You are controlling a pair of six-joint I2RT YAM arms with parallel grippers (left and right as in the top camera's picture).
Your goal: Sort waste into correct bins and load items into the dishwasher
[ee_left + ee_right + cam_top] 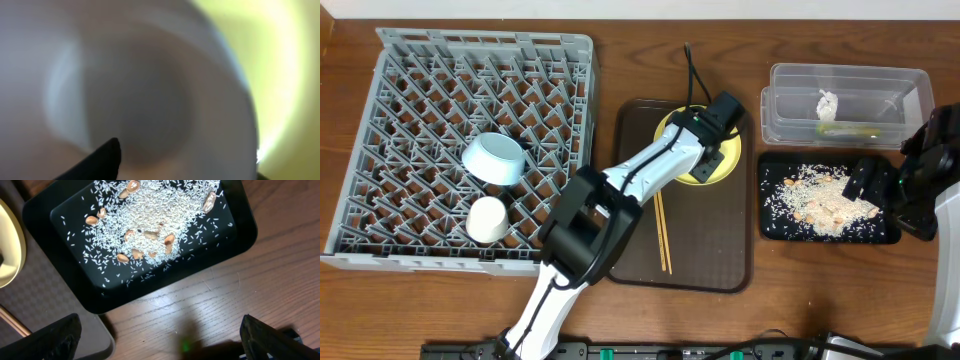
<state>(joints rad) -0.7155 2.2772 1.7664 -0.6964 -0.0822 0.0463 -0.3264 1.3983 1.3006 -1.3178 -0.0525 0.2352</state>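
Note:
The grey dish rack (380, 120) holds the light blue bowl (493, 158) and the small white cup (487, 218). My left gripper (723, 122) is over the yellow plate (672, 128) on the brown serving tray. The left wrist view is blurred and filled by the cream-white bowl (140, 95), with the plate (285, 75) at the right. The left jaws (185, 165) are apart, one finger inside the bowl. The chopsticks (663, 232) lie on the serving tray. My right gripper (165, 340) is open and empty beside the black tray (235, 240) of rice scraps (150, 225).
The clear tub (910, 85) at the back right holds the white tissue (827, 103) and the green-and-yellow wrapper (848, 130). The black tray (770, 225) sits in front of it. The brown serving tray (710, 250) lies between rack and bins; its corner shows in the right wrist view (55, 300).

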